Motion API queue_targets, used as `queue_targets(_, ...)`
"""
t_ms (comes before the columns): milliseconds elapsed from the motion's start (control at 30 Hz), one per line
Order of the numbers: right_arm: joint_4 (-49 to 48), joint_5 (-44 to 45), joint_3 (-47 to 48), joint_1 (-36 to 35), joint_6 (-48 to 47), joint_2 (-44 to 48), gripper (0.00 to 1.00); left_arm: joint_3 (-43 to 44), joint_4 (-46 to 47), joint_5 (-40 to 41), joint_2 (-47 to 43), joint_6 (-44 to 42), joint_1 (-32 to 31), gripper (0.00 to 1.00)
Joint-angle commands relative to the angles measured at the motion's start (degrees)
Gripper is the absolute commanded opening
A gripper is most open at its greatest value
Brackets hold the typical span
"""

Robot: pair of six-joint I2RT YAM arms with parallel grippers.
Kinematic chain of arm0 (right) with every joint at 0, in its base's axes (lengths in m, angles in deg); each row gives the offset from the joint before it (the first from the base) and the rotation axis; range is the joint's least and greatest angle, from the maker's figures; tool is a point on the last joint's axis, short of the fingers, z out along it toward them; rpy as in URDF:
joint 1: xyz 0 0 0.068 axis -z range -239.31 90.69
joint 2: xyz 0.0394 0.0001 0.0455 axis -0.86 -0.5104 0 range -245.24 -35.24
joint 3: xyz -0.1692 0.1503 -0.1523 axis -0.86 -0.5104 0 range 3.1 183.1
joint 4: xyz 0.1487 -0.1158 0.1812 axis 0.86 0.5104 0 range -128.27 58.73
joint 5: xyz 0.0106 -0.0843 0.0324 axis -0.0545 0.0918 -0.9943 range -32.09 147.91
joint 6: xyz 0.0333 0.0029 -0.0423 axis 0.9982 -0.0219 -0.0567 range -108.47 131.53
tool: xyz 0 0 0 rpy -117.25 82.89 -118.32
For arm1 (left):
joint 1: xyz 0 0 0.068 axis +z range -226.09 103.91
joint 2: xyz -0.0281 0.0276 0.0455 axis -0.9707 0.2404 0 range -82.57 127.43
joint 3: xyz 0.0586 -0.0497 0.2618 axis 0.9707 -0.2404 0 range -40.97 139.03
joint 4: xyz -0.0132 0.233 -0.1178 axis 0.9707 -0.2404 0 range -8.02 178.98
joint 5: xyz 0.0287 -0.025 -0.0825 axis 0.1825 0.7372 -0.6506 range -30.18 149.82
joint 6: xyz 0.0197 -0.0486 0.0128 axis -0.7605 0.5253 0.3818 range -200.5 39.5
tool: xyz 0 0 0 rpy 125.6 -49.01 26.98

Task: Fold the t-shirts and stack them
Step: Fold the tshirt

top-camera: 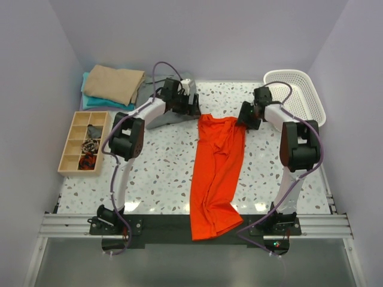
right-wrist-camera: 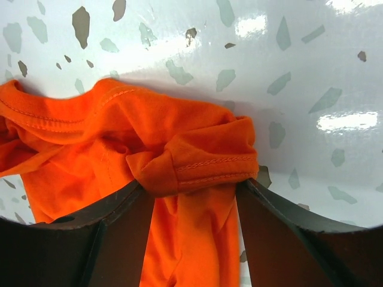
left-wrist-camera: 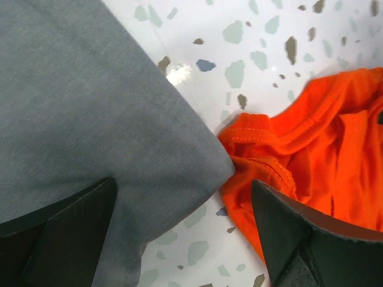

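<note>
Orange t-shirt [top-camera: 216, 173] is lying lengthwise on the worktop [top-camera: 155, 173], hem drooping over the 6 o'clock edge, collar at 12. Right gripper [right-wrist-camera: 191, 197] is flanking the bunched 1 o'clock sleeve, jaws touching it; whether pinching, I cannot tell. Left gripper [left-wrist-camera: 185, 230], jaws wide and empty, is hovering at 11 over collar and grey t-shirt [left-wrist-camera: 90, 107]. Spreading seems in hand; next, both shoulders likely need gripping.

White-and-black arms [top-camera: 119, 173] with looping purple cables [top-camera: 154, 73], black bases [top-camera: 114, 226].
</note>
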Motion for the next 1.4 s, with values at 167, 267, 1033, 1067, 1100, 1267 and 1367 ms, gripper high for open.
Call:
queue_targets(167,2.60,2.60,6.28,0.31,-3.83,-0.73,0.61,0.47,-11.21,25.34,-1.59,-10.06,2.36,1.00)
queue_targets(267,3.39,2.43,7.95,0.32,-4.53,-1.61,0.61,0.46,-12.80,30.79,-1.76,-12.61,2.80,1.00)
queue_targets(1033,3.66,0.32,5.15,0.40,-4.80,1.56,0.55,1.17,-4.71,-7.60,-6.25,-1.81,-2.65,1.00)
queue_targets(1067,3.66,0.14,5.58,0.40,-4.88,1.38,0.53,0.47,-4.63,-7.69,-5.20,-1.63,-2.74,1.00)
queue_targets(1100,3.40,-0.03,5.76,0.32,-5.06,1.12,0.45,0.12,-4.19,-7.77,-4.58,-1.19,-2.91,1.00)
queue_targets(1267,1.64,-1.70,7.60,0.40,-5.06,0.68,0.28,0.81,-3.75,-7.78,-0.46,-0.22,-3.18,1.00)
queue_targets(1367,1.81,-3.11,9.97,0.40,-5.32,0.24,0.21,2.13,-3.93,-7.25,1.30,0.39,-3.18,1.00)
